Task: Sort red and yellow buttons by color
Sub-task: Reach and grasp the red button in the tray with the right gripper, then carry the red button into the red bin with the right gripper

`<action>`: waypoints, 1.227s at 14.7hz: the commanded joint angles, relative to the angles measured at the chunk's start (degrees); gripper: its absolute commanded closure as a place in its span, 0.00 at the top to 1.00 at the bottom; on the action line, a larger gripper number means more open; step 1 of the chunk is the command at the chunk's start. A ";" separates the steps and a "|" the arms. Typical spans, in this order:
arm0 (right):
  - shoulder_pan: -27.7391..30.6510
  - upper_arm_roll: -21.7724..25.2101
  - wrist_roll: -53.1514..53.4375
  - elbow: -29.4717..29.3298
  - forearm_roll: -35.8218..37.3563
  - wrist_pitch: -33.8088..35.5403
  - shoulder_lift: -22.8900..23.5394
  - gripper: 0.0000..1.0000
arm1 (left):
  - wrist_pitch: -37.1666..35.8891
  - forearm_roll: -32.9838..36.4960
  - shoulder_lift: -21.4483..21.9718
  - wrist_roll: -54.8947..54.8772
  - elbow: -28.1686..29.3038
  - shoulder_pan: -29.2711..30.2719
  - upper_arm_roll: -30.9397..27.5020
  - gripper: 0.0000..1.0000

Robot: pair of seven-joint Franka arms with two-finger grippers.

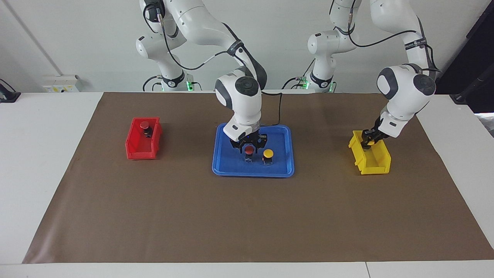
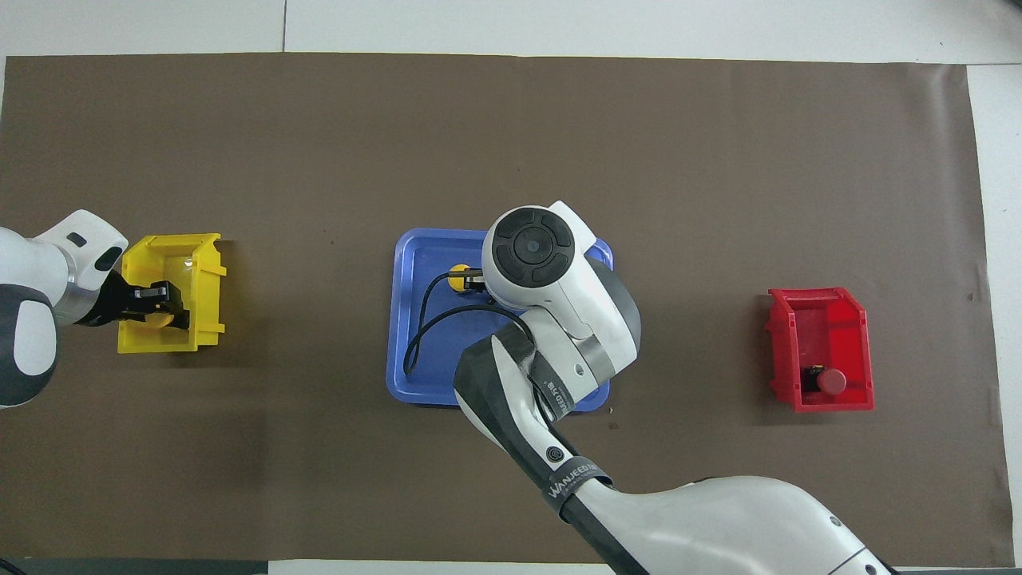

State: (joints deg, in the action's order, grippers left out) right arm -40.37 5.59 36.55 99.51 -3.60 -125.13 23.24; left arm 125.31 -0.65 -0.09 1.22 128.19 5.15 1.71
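While the right gripper (image 1: 249, 146) hung low over the blue tray (image 1: 222, 164), its fingers straddled the red button (image 1: 250, 150) that stood there, 1 finger on each side of the cap; whether they had closed on it or only bracketed it I could not tell. That pose suited a pick from above, since the domed cap sits on a small block and offers 2 sides to pinch. Just beside it, toward the left arm's end of the tray, stood a yellow button (image 1: 268, 154), close enough that a careless closing could nudge it. From overhead the right arm hid the red button and left most of the yellow one's cap showing. At the right arm's end of the bench, the red bin (image 1: 142, 148) already held 1 red button (image 1: 145, 125) near its wall nearest the robots, so that colour looked half sorted. The left gripper (image 1: 367, 141) reached down into the yellow bin (image 1: 372, 161) at the left arm's end, a yellow button (image 2: 162, 321) at its fingers; I could not tell whether they gripped it or had let go. My guess was that this was the drop into the matching bin, which would leave 2 buttons on the tray.
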 commanded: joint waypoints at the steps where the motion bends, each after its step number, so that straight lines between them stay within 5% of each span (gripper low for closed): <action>1: -0.41 0.30 0.72 2.27 -0.35 -1.70 -1.80 0.58 | 1.07 0.47 1.14 -0.34 0.48 -0.32 -0.48 0.78; 2: -0.41 0.30 0.63 2.27 -0.35 -2.05 -1.80 0.54 | 1.08 0.47 1.06 -0.34 0.31 -0.49 -0.56 1.00; 5: -0.32 0.21 0.63 2.09 -0.35 -2.05 -1.71 0.30 | -0.41 0.82 0.53 -2.00 -3.28 -0.58 -0.57 1.00; 9: 1.77 0.82 -4.09 -1.93 -0.35 5.56 -3.54 0.23 | -15.06 2.93 0.87 -2.36 -12.86 -0.49 -0.57 1.00; 13: 13.80 0.92 -19.81 1.64 -0.79 17.70 -16.88 0.23 | -28.61 2.85 2.11 -7.46 -24.54 -0.58 -0.39 1.00; 18: 30.32 0.92 -39.76 17.89 -0.53 15.62 -30.00 0.23 | -36.00 2.32 2.20 -6.76 -32.11 -4.79 -0.30 1.00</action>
State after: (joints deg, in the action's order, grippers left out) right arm -14.97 7.47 2.81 108.73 -3.61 -106.26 -2.01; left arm 93.16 0.96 2.78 -5.76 99.27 2.96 1.94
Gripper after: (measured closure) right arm 0.595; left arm 0.000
